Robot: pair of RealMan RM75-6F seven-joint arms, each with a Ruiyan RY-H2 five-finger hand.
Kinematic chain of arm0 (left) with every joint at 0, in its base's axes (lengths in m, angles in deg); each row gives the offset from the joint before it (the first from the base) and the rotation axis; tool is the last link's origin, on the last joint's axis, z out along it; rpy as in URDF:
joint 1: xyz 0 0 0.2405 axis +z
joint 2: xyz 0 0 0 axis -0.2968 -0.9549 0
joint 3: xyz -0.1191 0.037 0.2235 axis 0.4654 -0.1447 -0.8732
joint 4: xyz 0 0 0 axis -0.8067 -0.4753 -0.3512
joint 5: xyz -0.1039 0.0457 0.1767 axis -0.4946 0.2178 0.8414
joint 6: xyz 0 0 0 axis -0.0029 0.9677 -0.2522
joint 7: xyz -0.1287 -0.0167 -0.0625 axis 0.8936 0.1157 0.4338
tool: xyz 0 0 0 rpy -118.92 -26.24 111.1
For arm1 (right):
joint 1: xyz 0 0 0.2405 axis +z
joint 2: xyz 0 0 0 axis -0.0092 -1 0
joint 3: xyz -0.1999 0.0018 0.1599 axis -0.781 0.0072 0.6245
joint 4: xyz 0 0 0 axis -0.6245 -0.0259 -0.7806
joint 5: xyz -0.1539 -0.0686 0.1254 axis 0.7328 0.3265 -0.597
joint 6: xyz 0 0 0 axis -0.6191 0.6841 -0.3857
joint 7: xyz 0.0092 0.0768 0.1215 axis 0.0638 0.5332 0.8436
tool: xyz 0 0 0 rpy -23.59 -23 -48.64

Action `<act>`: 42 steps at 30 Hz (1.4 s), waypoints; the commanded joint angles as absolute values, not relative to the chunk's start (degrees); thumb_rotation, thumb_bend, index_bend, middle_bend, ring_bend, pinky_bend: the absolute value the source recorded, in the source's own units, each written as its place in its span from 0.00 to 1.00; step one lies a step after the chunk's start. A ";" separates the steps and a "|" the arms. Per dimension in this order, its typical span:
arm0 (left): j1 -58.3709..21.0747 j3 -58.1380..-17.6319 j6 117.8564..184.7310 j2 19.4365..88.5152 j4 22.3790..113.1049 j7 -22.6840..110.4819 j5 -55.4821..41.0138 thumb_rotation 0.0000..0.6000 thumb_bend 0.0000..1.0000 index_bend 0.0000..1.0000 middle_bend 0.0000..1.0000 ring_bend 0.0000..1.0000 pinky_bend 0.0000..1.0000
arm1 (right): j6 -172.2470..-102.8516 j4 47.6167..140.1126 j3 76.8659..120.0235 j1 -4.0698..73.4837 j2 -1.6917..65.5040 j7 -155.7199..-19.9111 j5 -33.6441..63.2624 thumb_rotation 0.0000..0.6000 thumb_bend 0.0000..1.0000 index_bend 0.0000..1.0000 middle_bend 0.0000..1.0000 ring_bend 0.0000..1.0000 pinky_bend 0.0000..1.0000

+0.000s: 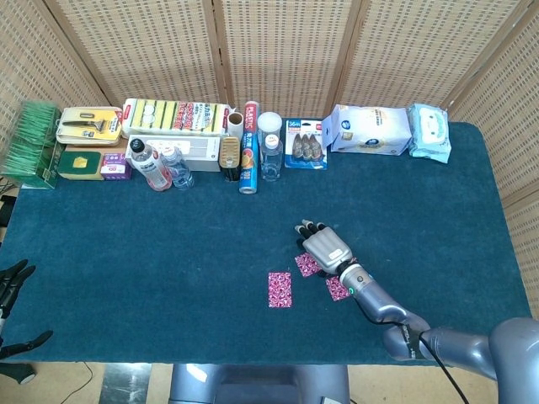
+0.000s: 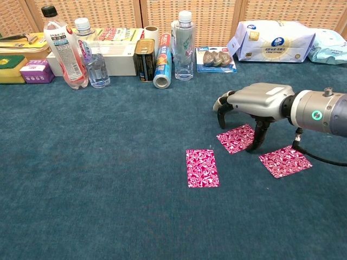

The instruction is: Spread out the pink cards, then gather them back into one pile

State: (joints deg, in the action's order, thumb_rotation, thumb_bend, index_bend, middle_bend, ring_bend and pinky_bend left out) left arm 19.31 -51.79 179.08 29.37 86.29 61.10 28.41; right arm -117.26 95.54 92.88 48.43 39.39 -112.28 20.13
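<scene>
Three pink patterned cards lie apart on the blue cloth. The left card (image 1: 280, 289) (image 2: 202, 168) sits alone, the middle card (image 1: 306, 264) (image 2: 237, 138) lies under my right hand, and the right card (image 1: 338, 289) (image 2: 285, 161) lies beside my wrist. My right hand (image 1: 324, 247) (image 2: 255, 104) arches palm-down over the middle card with its fingers apart. One fingertip (image 2: 252, 147) comes down at that card's right edge. It holds nothing. My left hand (image 1: 13, 281) shows only as dark spread fingers at the table's left edge, far from the cards.
Along the back edge stand bottles (image 2: 62, 49), a can (image 2: 144, 59), a lying tube (image 2: 162, 67), sponges (image 1: 177, 116), boxes and wipe packs (image 2: 276, 40). A wicker screen closes the back. Open cloth (image 2: 97, 162) stretches left of the cards.
</scene>
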 commanded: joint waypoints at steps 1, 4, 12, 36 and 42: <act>19.27 -51.80 179.00 29.37 86.31 61.01 28.43 1.00 0.07 0.00 0.00 0.00 0.00 | -117.29 95.46 92.87 48.44 39.44 -112.28 20.08 1.00 0.16 0.35 0.14 0.09 0.22; 19.25 -51.85 178.95 29.35 86.32 61.05 28.47 1.00 0.07 0.00 0.00 0.00 0.00 | -117.34 95.31 92.81 48.44 39.49 -112.39 19.98 1.00 0.17 0.38 0.14 0.09 0.22; 19.24 -51.88 179.00 29.30 86.29 61.19 28.53 1.00 0.07 0.00 0.00 0.00 0.00 | -117.57 95.40 92.83 48.38 39.42 -112.40 19.72 1.00 0.19 0.42 0.14 0.09 0.22; 19.18 -51.86 178.90 29.24 86.33 61.30 28.42 1.00 0.07 0.00 0.00 0.00 0.00 | -117.10 96.53 92.71 49.00 38.68 -114.35 18.17 1.00 0.21 0.36 0.13 0.08 0.22; 19.19 -51.87 178.97 29.22 86.30 61.43 28.45 1.00 0.07 0.00 0.00 0.00 0.00 | -116.90 96.70 92.59 49.20 38.50 -115.55 17.00 1.00 0.22 0.36 0.12 0.08 0.22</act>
State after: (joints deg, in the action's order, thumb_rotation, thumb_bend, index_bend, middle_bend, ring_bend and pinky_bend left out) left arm 19.19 -51.87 178.98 29.22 86.29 61.43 28.45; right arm -116.94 96.66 92.61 49.17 38.53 -115.45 17.11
